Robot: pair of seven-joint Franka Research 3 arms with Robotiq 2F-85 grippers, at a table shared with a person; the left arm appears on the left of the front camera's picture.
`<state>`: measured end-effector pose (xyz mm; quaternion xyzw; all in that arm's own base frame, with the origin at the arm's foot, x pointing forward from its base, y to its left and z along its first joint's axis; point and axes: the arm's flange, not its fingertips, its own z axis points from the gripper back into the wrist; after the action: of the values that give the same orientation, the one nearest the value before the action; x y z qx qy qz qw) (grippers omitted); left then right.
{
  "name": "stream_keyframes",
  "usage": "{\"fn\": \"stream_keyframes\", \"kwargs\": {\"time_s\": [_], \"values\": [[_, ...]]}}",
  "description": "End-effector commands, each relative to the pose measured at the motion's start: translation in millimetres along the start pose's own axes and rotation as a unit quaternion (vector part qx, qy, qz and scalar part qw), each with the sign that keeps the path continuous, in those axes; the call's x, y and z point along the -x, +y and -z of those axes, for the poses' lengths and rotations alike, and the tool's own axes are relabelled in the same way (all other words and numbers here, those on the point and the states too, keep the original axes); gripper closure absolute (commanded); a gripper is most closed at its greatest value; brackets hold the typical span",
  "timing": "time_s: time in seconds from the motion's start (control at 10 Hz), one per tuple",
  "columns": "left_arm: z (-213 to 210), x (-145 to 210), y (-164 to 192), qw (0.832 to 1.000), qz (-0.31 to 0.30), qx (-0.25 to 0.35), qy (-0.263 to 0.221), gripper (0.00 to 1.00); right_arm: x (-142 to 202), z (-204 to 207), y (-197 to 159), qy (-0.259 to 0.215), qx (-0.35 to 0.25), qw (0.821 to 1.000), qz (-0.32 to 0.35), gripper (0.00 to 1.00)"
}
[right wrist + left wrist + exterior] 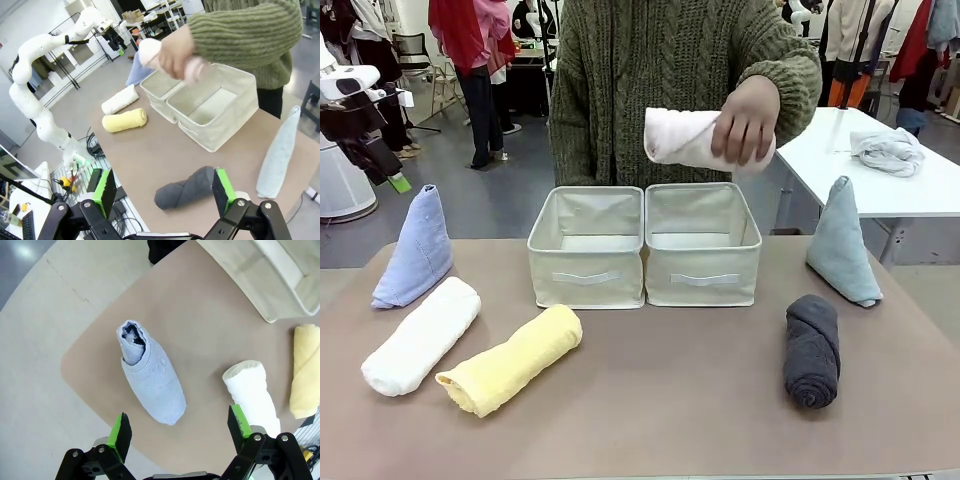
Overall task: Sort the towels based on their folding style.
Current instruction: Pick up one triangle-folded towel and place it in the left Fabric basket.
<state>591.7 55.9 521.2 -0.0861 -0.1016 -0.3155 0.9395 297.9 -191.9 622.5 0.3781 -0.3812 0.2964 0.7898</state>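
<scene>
A person's hand (745,120) holds the pink rolled towel (680,135) above the right cream box (705,282). On the table's left lie the lavender-blue cone (415,250), white roll (420,335) and yellow roll (510,360). On its right are the pale teal cone (842,245) and dark grey roll (812,350). My left gripper (180,430) hangs open above the lavender-blue cone (150,375), off the table's left edge (395,180). My right gripper (164,192) is open, high to the right of the dark grey roll (185,187), holding nothing.
The left cream box (585,280) stands beside the right one at the table's middle back. A pale grey cloth heap (888,150) lies on a white side table (920,195) at the far right. The person stands right behind the boxes.
</scene>
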Motion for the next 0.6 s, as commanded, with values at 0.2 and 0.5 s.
{"fn": "stream_keyframes", "kwargs": {"time_s": [0.2,0.5], "values": [[-0.6,2.1,0.5,1.0,-0.001,0.002,0.003,0.0,0.1,-0.1,-0.9,-0.003,-0.003,1.0,-0.001,0.0],[41.6,-42.3,3.6,0.994,0.01,-0.011,0.107,0.0,0.1,-0.1,-0.9,-0.003,-0.003,1.0,-0.001,0.0]]}}
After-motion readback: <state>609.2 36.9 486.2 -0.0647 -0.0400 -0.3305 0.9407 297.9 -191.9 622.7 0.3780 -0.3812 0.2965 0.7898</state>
